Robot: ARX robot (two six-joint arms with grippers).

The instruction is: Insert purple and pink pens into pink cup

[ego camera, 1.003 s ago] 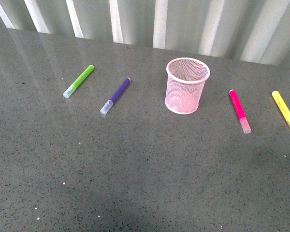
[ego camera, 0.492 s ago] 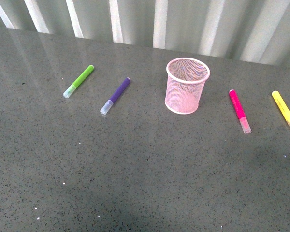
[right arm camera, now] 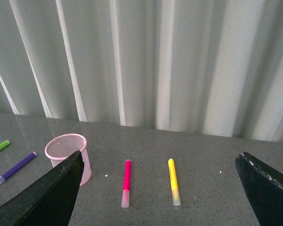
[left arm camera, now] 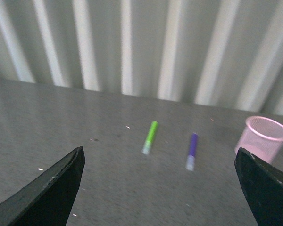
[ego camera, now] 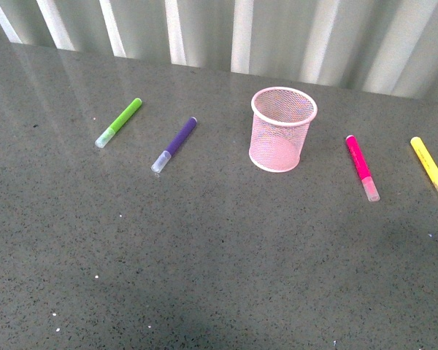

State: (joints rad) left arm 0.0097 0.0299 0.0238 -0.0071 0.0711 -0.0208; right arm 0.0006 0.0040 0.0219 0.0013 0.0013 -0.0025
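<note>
Left gripper (left arm camera: 159, 150) hangs above the desk (ego camera: 204, 255), jaws spread wide, nothing between them. Its camera is aimed across the desktop at the pens and cup. Right gripper (right arm camera: 160, 153) is the same: wide apart, holding nothing, raised over the desk and facing the ribbed wall (ego camera: 277, 36). The dark fingers (right arm camera: 47, 193) show only at the frame corners, and the arms themselves can't be made out.

Cup (ego camera: 281, 131) stands upright mid-desk. It is pale pink mesh with a solid rim and base.

Purple pen (ego camera: 175, 144) lies flat at the cup's 9 o'clock, well apart from it. Its barrel is dark and its pale cap end points to about 7 o'clock.

Pink pen (ego camera: 361, 166) lies flat at the cup's 3 o'clock, near but not touching. Its barrel is magenta and its pale cap points to about 5 o'clock.

Green pen (ego camera: 118, 122) lies at the purple pen's 10 o'clock. Yellow pen (ego camera: 431, 169) lies at the pink pen's 3 o'clock, by the frame edge.

Both task pens are on the desk, outside the cup.
</note>
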